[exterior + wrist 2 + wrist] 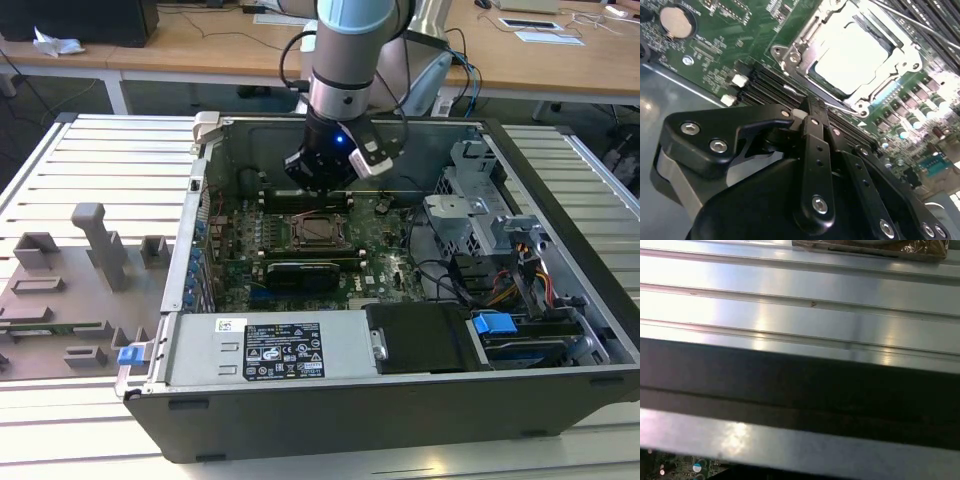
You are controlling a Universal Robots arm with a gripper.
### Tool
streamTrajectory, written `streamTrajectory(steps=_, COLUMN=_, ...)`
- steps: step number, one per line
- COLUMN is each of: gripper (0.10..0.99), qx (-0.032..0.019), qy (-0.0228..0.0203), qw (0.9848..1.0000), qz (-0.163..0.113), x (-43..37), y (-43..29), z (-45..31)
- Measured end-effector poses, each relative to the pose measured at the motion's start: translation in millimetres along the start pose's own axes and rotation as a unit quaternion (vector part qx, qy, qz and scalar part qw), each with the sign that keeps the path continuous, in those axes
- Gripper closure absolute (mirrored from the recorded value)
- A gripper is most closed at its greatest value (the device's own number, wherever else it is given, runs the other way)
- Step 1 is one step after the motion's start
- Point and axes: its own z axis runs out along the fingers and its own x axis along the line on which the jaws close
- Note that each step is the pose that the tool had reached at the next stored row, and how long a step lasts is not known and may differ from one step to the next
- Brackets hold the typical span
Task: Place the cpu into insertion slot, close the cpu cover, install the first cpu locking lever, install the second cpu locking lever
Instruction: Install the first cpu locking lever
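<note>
cpu (852,52) seated in slot (790,57), cover (900,47) down | hand (807,112) clenched, empty, by lever (837,105) | I'd press lever slowly, straight.

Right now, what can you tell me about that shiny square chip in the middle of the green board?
The cpu is a flat square with a pale silver metal top, glaring under the light. It lies level in the insertion slot on the green motherboard, and the cpu cover, a metal frame, lies around its raised top. The gripper hangs just beside the socket, not touching the chip.

Black screw-studded tool (810,107), silver arm (345,60)
</note>
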Motion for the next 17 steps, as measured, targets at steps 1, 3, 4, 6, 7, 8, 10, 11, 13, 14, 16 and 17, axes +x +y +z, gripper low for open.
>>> streamTrajectory(steps=1, gripper=0.980, qx=-0.0006, qy=0.0005, qw=1.0000, qz=0.002, x=-2.0, y=-0.4, z=1.9)
streamTrajectory(steps=3, gripper=0.980, qx=-0.0018, qy=0.0011, qw=1.0000, qz=0.004, x=-5.1, y=-0.9, z=4.8)
streamTrajectory(steps=4, gripper=0.980, qx=-0.0025, qy=0.0013, qw=1.0000, qz=0.006, x=-7.0, y=-1.3, z=6.6)
streamTrajectory(steps=6, gripper=0.980, qx=-0.0031, qy=0.0014, qw=1.0000, qz=0.007, x=-9.3, y=-2.1, z=7.5)
streamTrajectory(steps=7, gripper=0.980, qx=-0.0035, qy=0.0013, qw=1.0000, qz=0.008, x=-10.1, y=-2.8, z=7.8)
streamTrajectory(steps=8, gripper=0.980, qx=-0.0036, qy=0.0013, qw=1.0000, qz=0.008, x=-10.7, y=-3.6, z=7.9)
streamTrajectory(steps=10, gripper=0.980, qx=-0.0040, qy=0.0013, qw=1.0000, qz=0.009, x=-11.6, y=-6.4, z=8.3)
streamTrajectory(steps=11, gripper=0.980, qx=-0.0040, qy=0.0013, qw=0.9999, qz=0.009, x=-12.0, y=-7.1, z=8.6)
streamTrajectory(steps=13, gripper=0.980, qx=-0.0051, qy=0.0011, qw=0.9999, qz=0.010, x=-12.8, y=-7.5, z=10.4)
streamTrajectory(steps=14, gripper=0.980, qx=-0.0065, qy=0.0011, qw=0.9999, qz=0.011, x=-12.8, y=-7.7, z=11.5)
streamTrajectory(steps=16, gripper=0.980, qx=-0.0120, qy=0.0008, qw=0.9999, qz=0.011, x=-12.8, y=-7.7, z=12.3)
streamTrajectory(steps=17, gripper=0.980, qx=-0.0134, qy=0.0006, qw=0.9999, qz=0.011, x=-12.9, y=-7.6, z=12.4)
